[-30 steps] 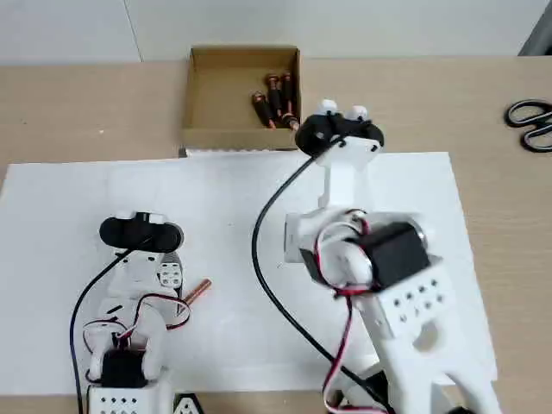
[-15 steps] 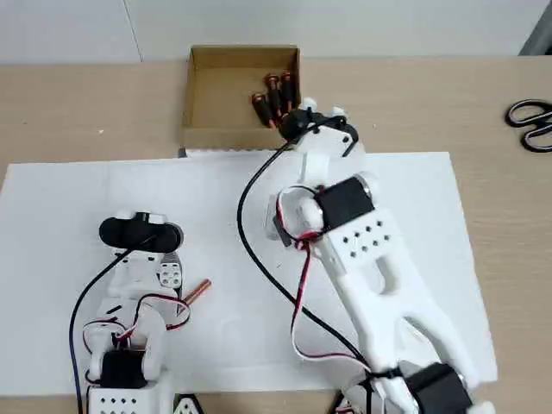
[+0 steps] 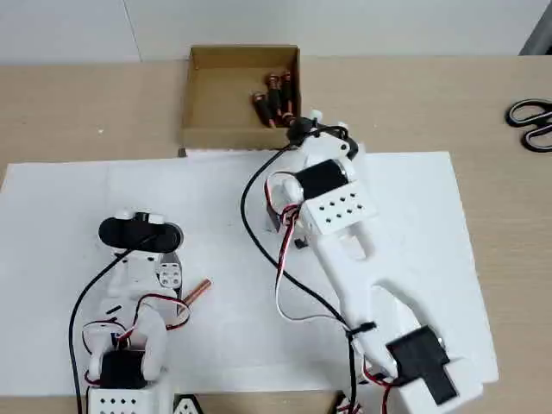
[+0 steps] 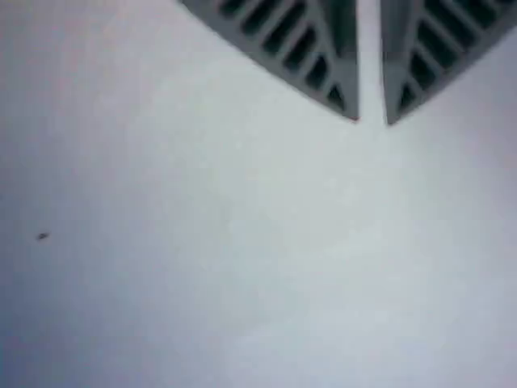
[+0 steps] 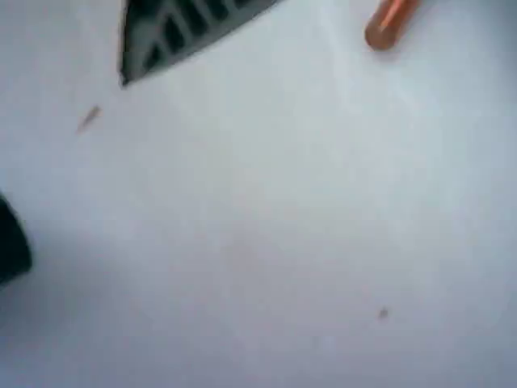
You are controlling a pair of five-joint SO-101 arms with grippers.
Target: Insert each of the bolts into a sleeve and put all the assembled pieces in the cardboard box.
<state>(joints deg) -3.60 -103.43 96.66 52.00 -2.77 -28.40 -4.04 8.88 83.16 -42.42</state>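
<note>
Moving arm: drops flat, tip slides left at box corner
Bolts: in box
Left gripper: all but closed, empty
Right gripper: opening can't tell
Copper piece: on paper, unboxed

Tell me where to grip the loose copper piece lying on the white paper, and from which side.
Take the copper piece at mid-length, coming from straight above, with the jaws closing across its thin width. It lies flat on the white paper, a slim rod set diagonally, so turn the jaws square to that line.
</note>
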